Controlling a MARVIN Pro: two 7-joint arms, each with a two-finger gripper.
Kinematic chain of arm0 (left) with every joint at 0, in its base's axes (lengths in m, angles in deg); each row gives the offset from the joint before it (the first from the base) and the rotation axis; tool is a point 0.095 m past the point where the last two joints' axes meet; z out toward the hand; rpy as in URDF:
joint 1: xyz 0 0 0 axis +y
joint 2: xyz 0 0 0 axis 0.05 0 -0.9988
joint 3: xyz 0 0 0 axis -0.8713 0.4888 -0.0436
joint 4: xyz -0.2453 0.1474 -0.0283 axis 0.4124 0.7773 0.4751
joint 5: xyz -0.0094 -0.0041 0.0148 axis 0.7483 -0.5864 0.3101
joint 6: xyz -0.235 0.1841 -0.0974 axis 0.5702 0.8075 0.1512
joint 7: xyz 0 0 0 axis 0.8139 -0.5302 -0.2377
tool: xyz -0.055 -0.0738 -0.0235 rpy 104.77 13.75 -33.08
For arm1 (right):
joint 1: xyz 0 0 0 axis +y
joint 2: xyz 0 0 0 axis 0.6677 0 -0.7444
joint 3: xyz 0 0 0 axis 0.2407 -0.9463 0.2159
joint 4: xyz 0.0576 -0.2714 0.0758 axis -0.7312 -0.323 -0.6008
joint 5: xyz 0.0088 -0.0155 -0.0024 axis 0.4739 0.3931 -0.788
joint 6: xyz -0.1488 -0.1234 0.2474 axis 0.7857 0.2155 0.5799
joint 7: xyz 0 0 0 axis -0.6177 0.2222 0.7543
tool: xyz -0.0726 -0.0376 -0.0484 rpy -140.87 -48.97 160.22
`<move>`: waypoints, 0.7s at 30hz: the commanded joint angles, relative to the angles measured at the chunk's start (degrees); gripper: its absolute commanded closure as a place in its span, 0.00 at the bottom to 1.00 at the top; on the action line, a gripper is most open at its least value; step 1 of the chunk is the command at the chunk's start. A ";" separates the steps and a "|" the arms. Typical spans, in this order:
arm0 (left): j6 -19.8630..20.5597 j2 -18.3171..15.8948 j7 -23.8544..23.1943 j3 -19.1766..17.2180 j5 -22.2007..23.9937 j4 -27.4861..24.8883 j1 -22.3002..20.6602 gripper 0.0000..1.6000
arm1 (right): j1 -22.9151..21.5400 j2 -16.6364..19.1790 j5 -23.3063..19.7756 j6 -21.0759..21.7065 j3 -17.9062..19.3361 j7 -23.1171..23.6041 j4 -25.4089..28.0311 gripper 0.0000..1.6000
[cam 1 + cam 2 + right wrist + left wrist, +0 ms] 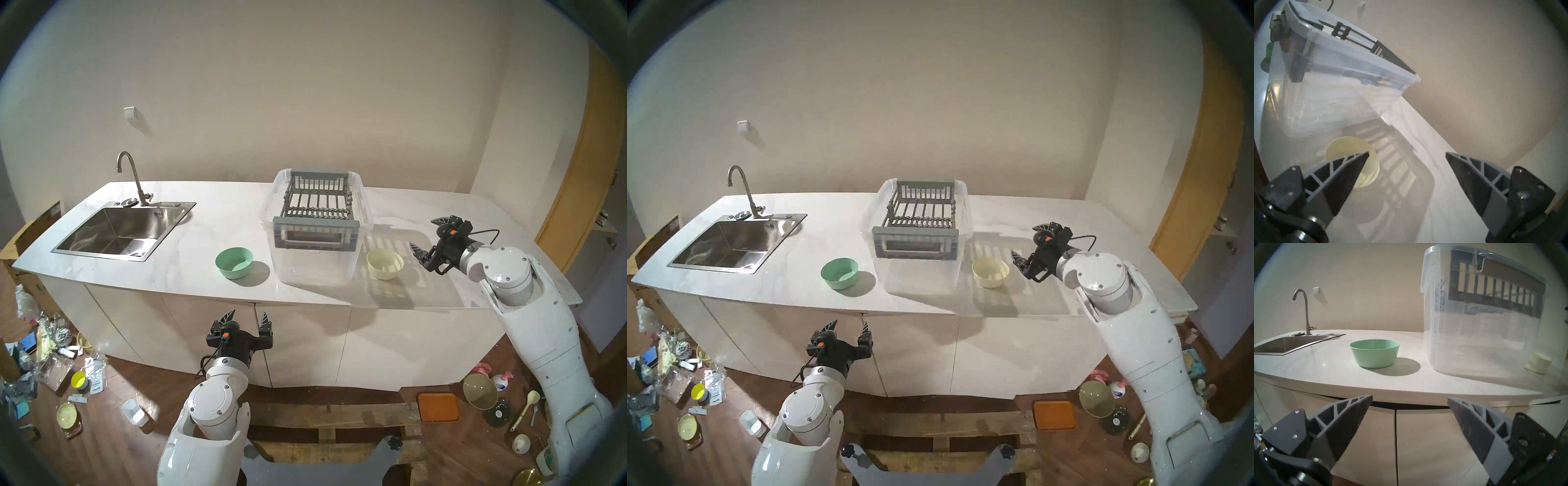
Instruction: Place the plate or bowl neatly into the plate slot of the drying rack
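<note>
Both hands were held wide apart and empty: the right hand (pixel 428 235) beside the cream bowl (pixel 385 264), the left hand (pixel 247 315) in front of the table (pixel 210 237).

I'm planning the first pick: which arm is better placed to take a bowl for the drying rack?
Probably the right. The right gripper hangs open over the counter, right beside the cream bowl next to the drying rack. The left gripper, also open, sits in front of the counter edge, short of the green bowl.
</note>
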 commanded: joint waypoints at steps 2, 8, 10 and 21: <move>-0.18 -0.04 -0.26 0.14 0.11 -1.51 -0.27 0.00 | -3.06 2.44 1.03 1.82 -2.98 3.69 -0.54 0.00; -0.20 -0.04 -0.25 0.14 0.10 -1.49 -0.28 0.00 | -8.14 6.50 2.47 0.84 -8.82 6.16 -3.20 0.00; -0.20 -0.04 -0.25 0.14 0.10 -1.49 -0.28 0.00 | -8.66 6.87 2.54 0.64 -9.22 6.46 -3.45 0.00; -0.23 -0.03 -0.23 0.14 0.09 -1.44 -0.30 0.00 | -13.39 9.88 2.64 -0.06 -11.24 12.22 -4.32 0.00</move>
